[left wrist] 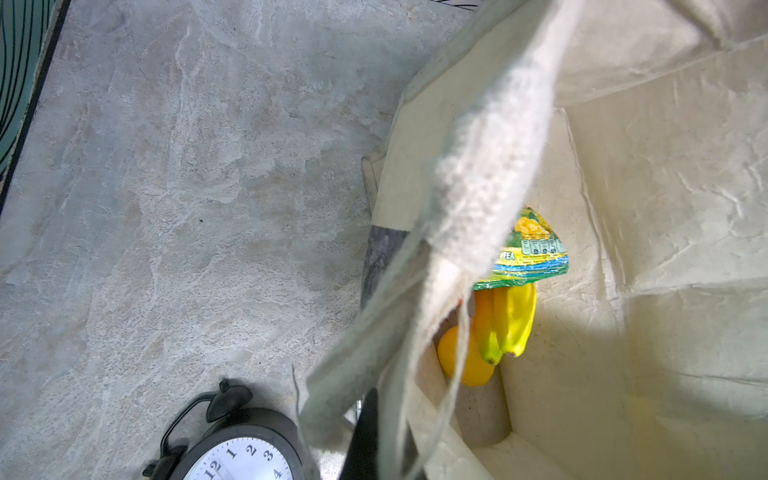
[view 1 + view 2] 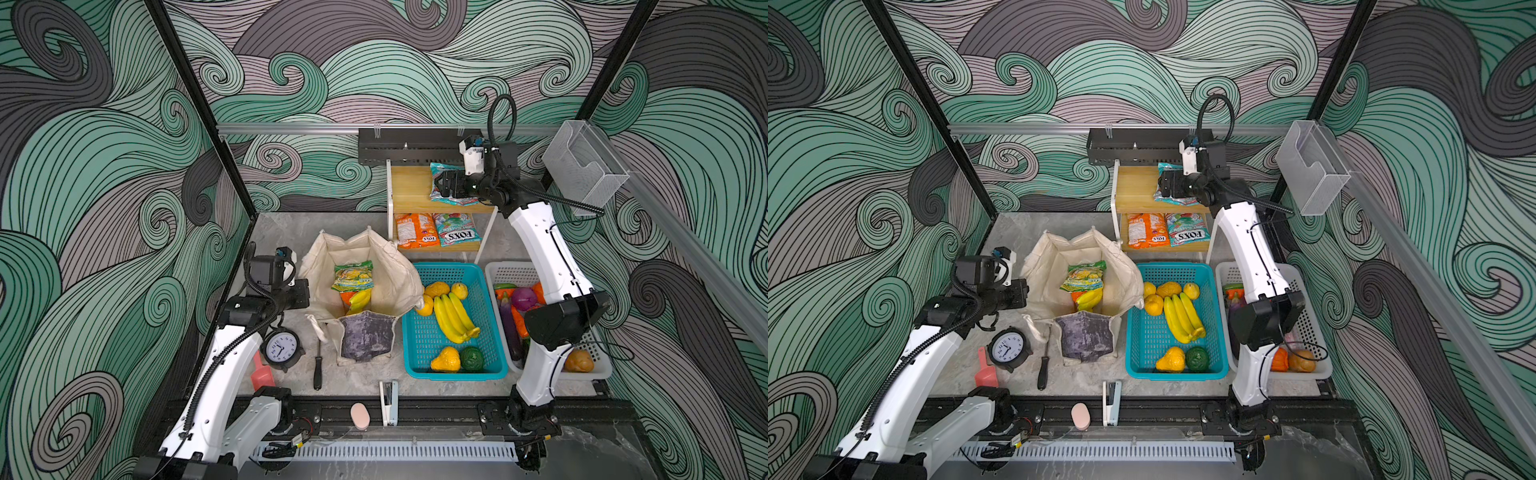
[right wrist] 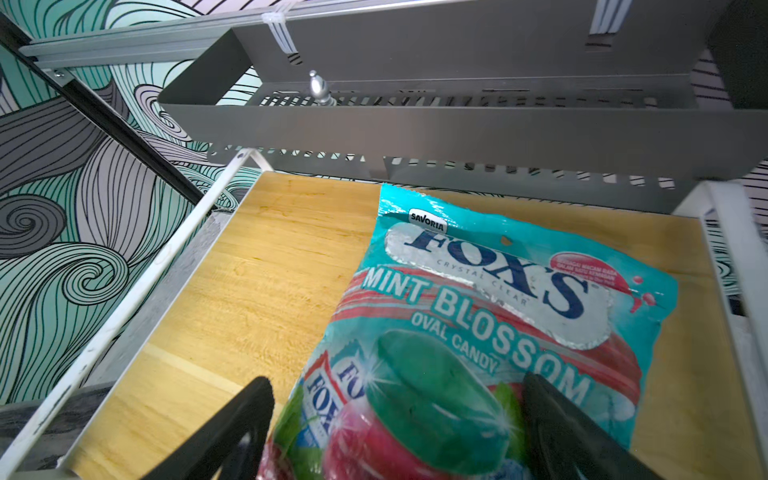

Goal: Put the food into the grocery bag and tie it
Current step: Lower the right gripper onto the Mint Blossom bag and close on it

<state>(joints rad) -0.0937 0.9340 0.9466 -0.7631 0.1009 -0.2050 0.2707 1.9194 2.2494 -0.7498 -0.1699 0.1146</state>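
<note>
Right wrist view: the right gripper stands wide, its two black fingers either side of the lower part of the teal-red candy packet. One fingertip is over bare wood and the other overlaps the packet's edge. No squeeze on the wrapper is visible, so the packet is judged not yet gripped. It lies flat on the top shelf of the small rack, label up, below the grey wall tray.

The straddle suits a pinch across the packet's width before lifting it clear.

In a top view the right arm rises steeply from its base at the front rail. Its elbow is over the white basket and its wrist is turned left across the shelf.

The left gripper is closed at the left rim of the grocery bag. The left wrist view shows rim cloth and strap running taut close to the lens, so it is judged to pinch the rim and hold the mouth open for loading. That arm is low and folded, wrist level with the rim.

Inside the bag lie a yellow-green packet, bananas and an orange. More fruit sits in the teal basket beside it. The handles are untied.
</note>
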